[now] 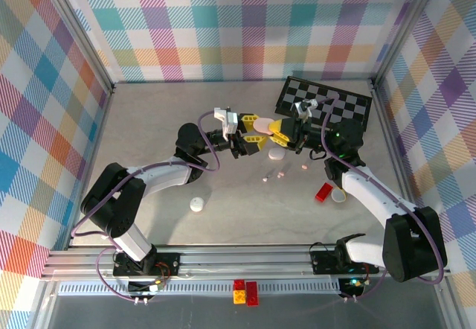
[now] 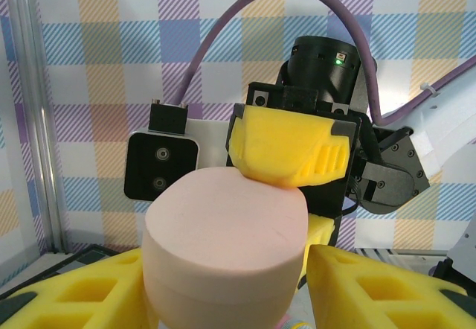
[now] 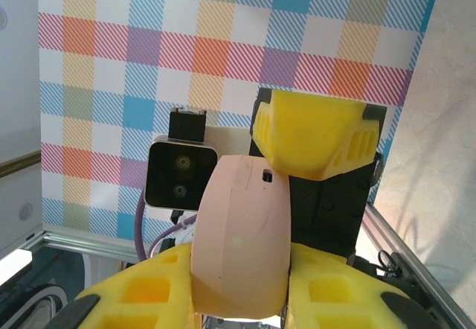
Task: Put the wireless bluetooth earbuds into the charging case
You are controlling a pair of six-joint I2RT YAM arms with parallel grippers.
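Pink plastic is the main thing here. From the top external camera, the pink charging case (image 1: 263, 126) hangs above the middle of the tabletop (image 1: 160, 120), held by the right claw while the left claw (image 1: 251, 129) closes around it. A few tiny earbuds (image 1: 281, 173) lie loose on the tabletop just to the near side of it, well away from every edge, so I'd say none are loaded yet.

Left wrist view: the left claw (image 2: 223, 299) is closing on the case (image 2: 223, 240) across its wide side, with the other claw's yellow finger (image 2: 290, 147) resting on top.

Right wrist view: the right claw (image 3: 242, 303) is squeezed narrow on the case's (image 3: 239, 232) thin edge, and the lid seam looks shut.

My guess is they're only at the lid-opening stage, with every bud left to insert.
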